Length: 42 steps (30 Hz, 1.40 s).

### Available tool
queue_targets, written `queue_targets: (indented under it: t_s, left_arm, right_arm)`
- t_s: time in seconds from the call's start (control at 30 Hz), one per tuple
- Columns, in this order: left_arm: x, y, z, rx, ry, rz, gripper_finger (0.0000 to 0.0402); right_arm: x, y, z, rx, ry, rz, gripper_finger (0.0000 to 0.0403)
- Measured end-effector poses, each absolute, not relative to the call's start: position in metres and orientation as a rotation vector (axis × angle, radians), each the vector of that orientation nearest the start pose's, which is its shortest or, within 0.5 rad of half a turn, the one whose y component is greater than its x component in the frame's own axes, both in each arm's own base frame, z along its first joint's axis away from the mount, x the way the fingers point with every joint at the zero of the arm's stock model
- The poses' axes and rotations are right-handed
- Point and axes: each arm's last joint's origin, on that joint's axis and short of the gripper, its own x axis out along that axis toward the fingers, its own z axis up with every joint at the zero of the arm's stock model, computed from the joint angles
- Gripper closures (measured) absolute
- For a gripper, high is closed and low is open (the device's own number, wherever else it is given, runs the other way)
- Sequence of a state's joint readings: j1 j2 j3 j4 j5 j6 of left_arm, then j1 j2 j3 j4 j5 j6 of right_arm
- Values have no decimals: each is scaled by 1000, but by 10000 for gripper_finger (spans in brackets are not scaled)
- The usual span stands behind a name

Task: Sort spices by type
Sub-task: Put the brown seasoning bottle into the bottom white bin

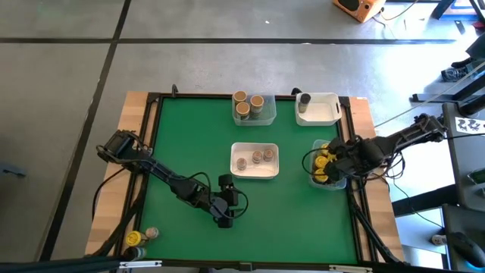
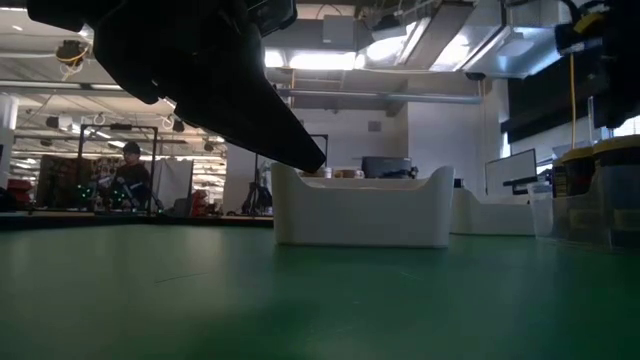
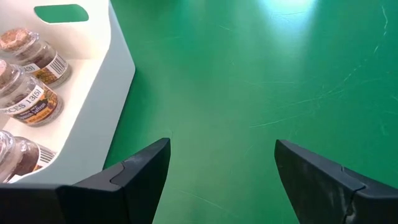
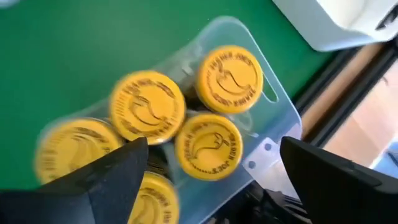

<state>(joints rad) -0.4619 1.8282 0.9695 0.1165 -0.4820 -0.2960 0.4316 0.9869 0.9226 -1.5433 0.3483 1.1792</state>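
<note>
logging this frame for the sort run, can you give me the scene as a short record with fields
left hand: open, empty, over bare green mat near the front
right hand: open, above the clear tray
clear tray: right edge of mat, holds yellow-lidded jars
centre white tray: holds three cork-topped jars
far tray: three tan-lidded jars
far right white tray: one grey-lidded jar
on mat: three jars in the corner, front left

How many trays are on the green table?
4. One clear tray with tan-lid jars at the far edge; one white tray to its right; one white tray in the middle; one clear tray with yellow-lid jars at the right, under the right gripper.
</note>
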Motion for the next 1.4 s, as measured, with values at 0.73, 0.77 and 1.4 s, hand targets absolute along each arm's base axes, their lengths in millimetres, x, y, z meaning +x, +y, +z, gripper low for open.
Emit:
queue_targets:
  t_s: [0.73, 0.77, 1.4]
  left_arm:
    - [319, -154, 187, 95, 718, 103, 116]
    - [317, -156, 193, 96, 732, 100, 116]
    - [259, -193, 250, -144, 1207, 49, 117]
  right_arm:
    - [191, 73, 282, 346, 726, -358, 38]
    - [195, 75, 279, 339, 724, -353, 38]
    - [237, 98, 240, 305, 812, -301, 39]
